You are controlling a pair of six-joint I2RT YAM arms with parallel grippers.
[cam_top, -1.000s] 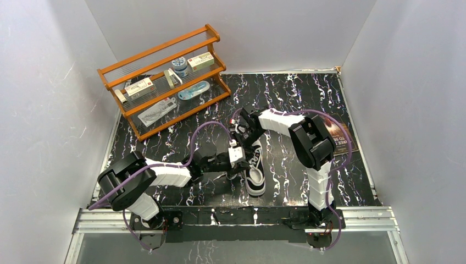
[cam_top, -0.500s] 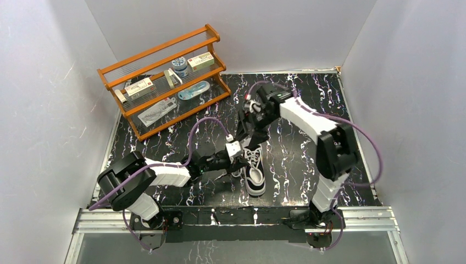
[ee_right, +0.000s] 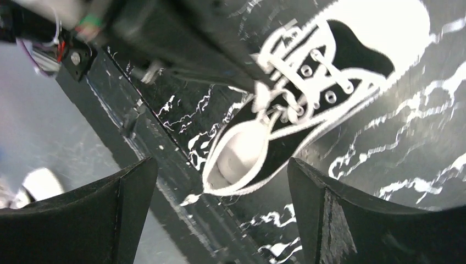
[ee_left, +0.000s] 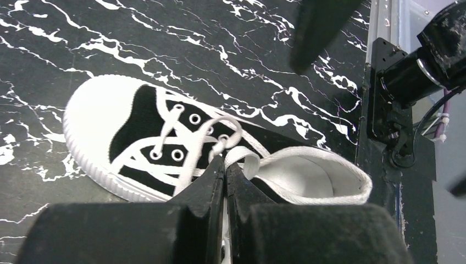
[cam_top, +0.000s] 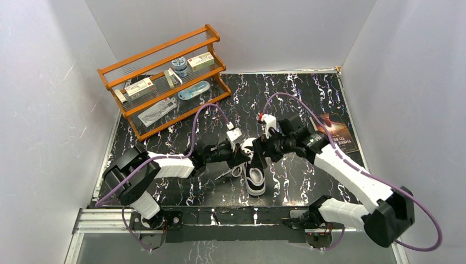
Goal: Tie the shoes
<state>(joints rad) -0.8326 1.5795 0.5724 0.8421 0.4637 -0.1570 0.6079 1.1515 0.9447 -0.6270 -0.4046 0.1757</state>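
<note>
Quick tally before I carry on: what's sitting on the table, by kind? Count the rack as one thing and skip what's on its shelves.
Black-and-white sneaker: 1
Orange wooden shelf rack: 1
Booklet: 1
Total: 3

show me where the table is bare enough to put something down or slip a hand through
Bare: the far strip of table between the rack and the booklet, and the near patch right of the sneaker. Crowded: the middle, where the left tool, shut on a lace, and the open right tool meet over the sneaker.
</note>
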